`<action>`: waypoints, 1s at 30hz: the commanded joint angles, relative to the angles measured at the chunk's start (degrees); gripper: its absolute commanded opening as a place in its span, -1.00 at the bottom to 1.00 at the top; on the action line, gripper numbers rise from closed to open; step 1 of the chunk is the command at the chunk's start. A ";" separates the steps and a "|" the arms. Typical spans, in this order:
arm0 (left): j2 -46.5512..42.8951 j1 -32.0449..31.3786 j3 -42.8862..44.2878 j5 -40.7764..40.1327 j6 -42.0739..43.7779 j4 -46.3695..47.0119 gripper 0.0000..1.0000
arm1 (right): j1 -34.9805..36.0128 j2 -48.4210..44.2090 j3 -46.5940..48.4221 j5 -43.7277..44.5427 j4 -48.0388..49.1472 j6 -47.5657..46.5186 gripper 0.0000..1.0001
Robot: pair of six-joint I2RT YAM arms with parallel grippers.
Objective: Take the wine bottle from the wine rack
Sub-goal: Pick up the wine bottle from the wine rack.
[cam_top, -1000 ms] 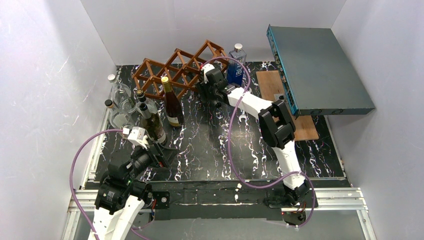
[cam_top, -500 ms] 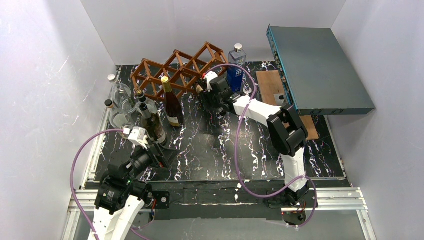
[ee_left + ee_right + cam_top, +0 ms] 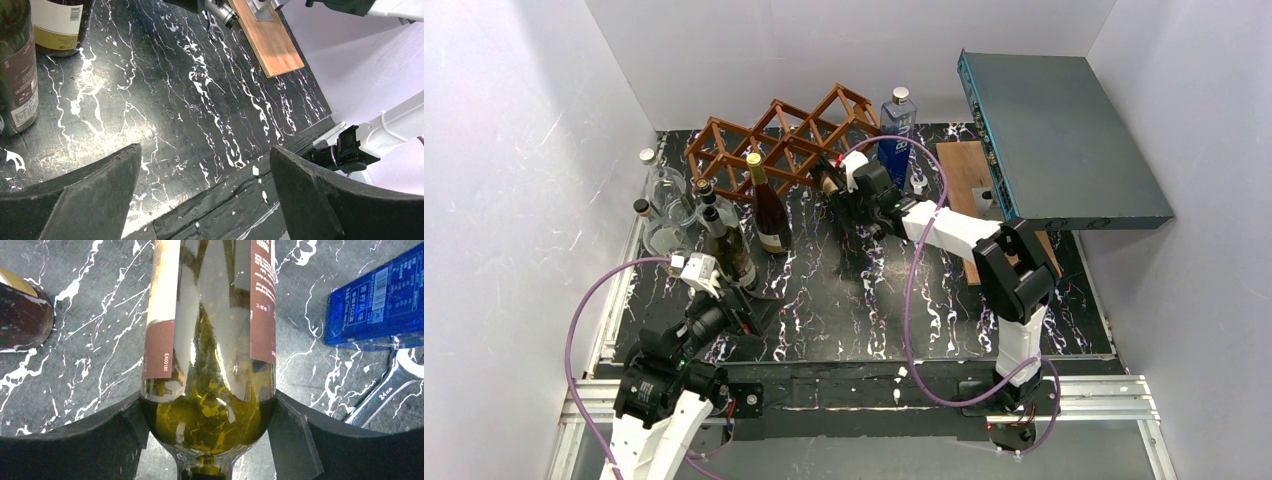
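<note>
The reddish-brown lattice wine rack stands at the back of the table. My right gripper is just in front of its right end, shut on the shoulder of a green wine bottle with a maroon label. One finger presses on each side of the glass. The bottle lies level over the marble top, its base pointing at the rack. Its far end is out of view. My left gripper hangs open and empty over the table's front left edge, far from the rack.
A blue square bottle stands right of the rack, with a wrench near it. Dark bottles and clear ones stand at the left. A wooden board and a grey box lie at the back right.
My right gripper has drawn back from the rack, toward the near right, with the wine bottle in it. The left arm has not moved.
</note>
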 commanded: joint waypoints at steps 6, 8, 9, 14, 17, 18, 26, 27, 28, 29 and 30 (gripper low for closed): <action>0.97 0.22 -0.58 1.25 0.84 0.74 0.99 | 0.86 -8.64 -6.38 -2.19 8.16 0.18 -0.67; 0.97 0.19 -0.57 1.35 0.84 0.75 0.99 | 0.82 -9.32 -7.66 -2.42 8.66 0.29 -0.67; 0.98 0.20 -0.63 1.36 0.84 0.80 0.99 | 0.86 -9.61 -8.28 -2.50 9.01 0.43 -0.67; 1.06 0.18 -0.57 1.36 0.84 0.82 0.99 | 0.86 -10.77 -11.19 -2.90 10.37 0.61 -0.67; 1.14 0.20 -0.58 1.44 0.84 0.82 0.99 | 0.81 -11.27 -12.57 -3.03 11.16 0.56 -0.67; 1.15 0.23 -0.58 1.45 0.84 0.83 0.99 | 0.82 -11.37 -12.93 -3.04 11.32 0.59 -0.67; 1.11 0.21 -0.64 2.07 1.01 0.94 0.99 | 0.85 -12.97 -15.82 -3.76 11.18 -0.96 -0.67; 1.15 0.20 -0.70 2.51 1.01 1.10 0.99 | 0.87 -13.49 -16.10 -3.97 10.57 -2.42 -0.67; 1.28 0.23 -0.81 3.14 1.09 1.35 0.99 | 0.87 -14.17 -16.30 -4.28 9.64 -3.73 -0.67; 1.43 0.18 -0.91 4.07 1.10 1.75 0.99 | 0.87 -14.82 -16.52 -4.74 8.79 -4.71 -0.67; 1.62 0.18 -0.99 5.07 1.22 2.16 0.99 | 0.87 -15.51 -16.63 -5.24 7.63 -5.94 -0.67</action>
